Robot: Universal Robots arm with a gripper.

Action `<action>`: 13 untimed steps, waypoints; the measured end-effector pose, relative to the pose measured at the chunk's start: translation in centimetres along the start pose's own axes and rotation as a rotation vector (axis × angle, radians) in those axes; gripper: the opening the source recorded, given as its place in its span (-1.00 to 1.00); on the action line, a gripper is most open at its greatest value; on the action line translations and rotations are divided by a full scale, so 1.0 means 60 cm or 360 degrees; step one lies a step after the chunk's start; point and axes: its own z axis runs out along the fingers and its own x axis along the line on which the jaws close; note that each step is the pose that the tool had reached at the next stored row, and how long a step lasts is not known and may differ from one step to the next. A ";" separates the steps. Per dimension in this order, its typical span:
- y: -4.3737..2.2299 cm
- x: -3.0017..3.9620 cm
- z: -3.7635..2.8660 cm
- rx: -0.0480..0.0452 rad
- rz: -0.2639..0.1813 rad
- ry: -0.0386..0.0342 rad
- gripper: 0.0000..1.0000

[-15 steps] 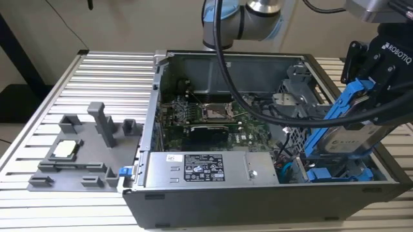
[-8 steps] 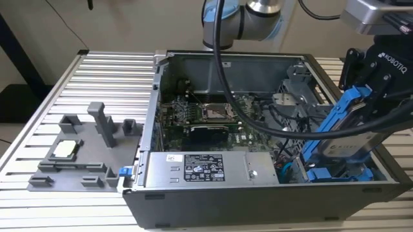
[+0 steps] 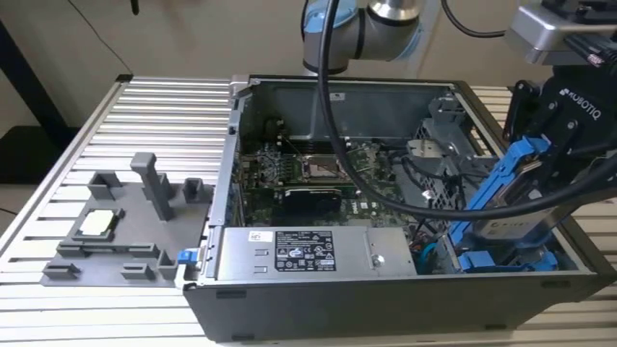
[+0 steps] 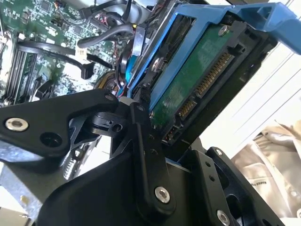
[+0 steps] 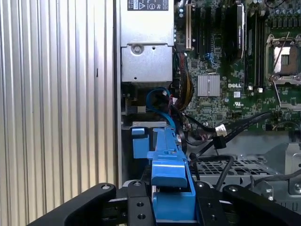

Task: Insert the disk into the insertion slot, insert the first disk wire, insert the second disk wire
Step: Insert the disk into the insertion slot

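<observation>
1. At the exterior view's left, a grey tray (image 3: 135,231) of holders is sitting on the slatted table (image 3: 164,108).
2. In the middle, the open computer case (image 3: 386,296) is showing its green board (image 3: 308,181) and a silver box (image 3: 308,253) with a sticker.
3. At the exterior view's right, my gripper (image 3: 540,170) is clamping the disk (image 3: 511,210), fingers (image 5: 136,207) closed on its blue frame. The disk is hanging tilted over the case's corner.
4. In the first wrist view, the drive cage (image 5: 221,167) is lying just beside the disk.
</observation>
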 end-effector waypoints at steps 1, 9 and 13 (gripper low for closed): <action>-0.001 0.000 0.001 0.0000 0.0000 0.0000 -0.34; -0.003 0.001 0.016 0.0000 0.0000 0.0000 -0.34; -0.003 0.001 0.034 0.0000 0.0000 0.0000 -0.34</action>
